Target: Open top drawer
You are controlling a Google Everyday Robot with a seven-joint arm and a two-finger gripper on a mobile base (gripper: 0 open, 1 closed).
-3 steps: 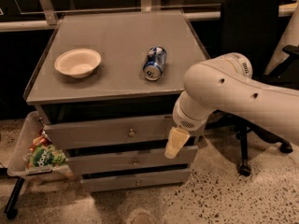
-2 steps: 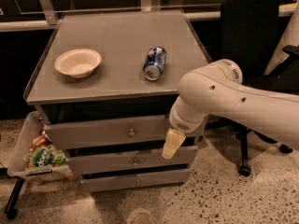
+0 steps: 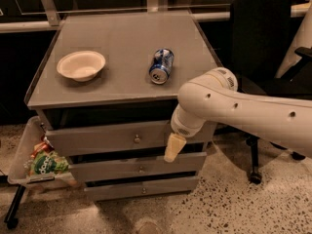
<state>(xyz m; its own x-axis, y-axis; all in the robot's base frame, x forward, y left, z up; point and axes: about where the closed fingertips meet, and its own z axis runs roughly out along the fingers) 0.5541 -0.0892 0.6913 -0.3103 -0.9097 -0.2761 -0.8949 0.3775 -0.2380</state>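
Note:
The top drawer point(image 3: 97, 140) is the tallest of three grey fronts in the cabinet, with a small round metal knob point(image 3: 137, 139) at its centre. A dark gap shows between its front and the cabinet top. My gripper point(image 3: 173, 148), a beige tip at the end of the white arm point(image 3: 229, 106), hangs in front of the drawer's right part, a little right of and below the knob. It does not touch the knob.
A white bowl point(image 3: 81, 65) and a blue can point(image 3: 161, 66) lying on its side sit on the cabinet top. Two slimmer drawers point(image 3: 112, 168) lie below. A tray with snack bags point(image 3: 44, 162) hangs at the left. A black office chair point(image 3: 265, 43) stands at the right.
The arm and gripper have shifted a little to the left, closer to the top drawer's knob. The drawer has not visibly moved.

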